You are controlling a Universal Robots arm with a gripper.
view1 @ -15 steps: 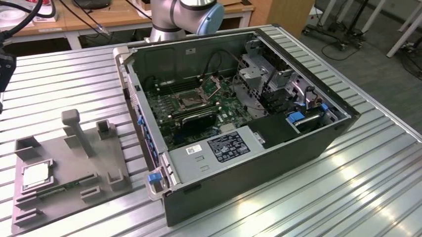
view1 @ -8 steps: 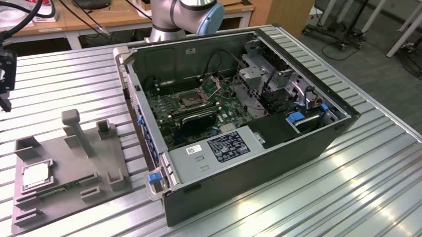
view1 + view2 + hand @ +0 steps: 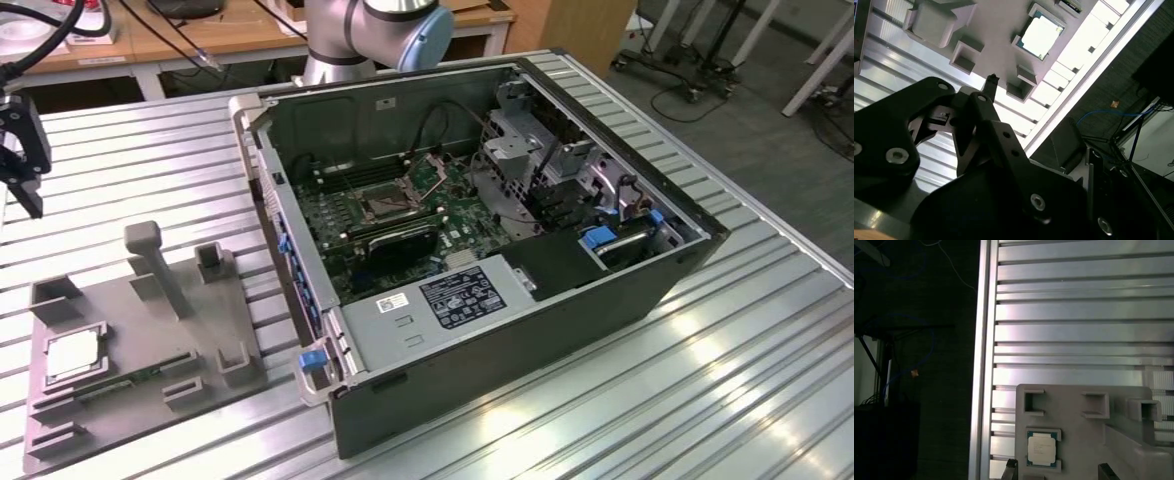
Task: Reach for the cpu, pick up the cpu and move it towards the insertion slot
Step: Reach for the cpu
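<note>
The gripper (image 3: pixel 1058 471) hangs empty, fingers spread apart, clear of the one cpu (image 3: pixel 1042 449), which lies flat in a recess of the grey fixture (image 3: pixel 147 335) on the slatted table (image 3: pixel 134 150). One tall post (image 3: pixel 144 262) rises from the fixture. Beyond, in the single open computer case (image 3: pixel 534 330), the insertion slot (image 3: pixel 378 205) sits on the motherboard (image 3: pixel 454 215).

Exterior view high, angled down across table (image 3: pixel 747 380), both wrist views closer, apparently downward, sharing fixture (image 3: pixel 1079 440) (image 3: pixel 999 30) with cpu (image 3: pixel 1042 448) (image 3: pixel 1041 34) at table edge.
</note>
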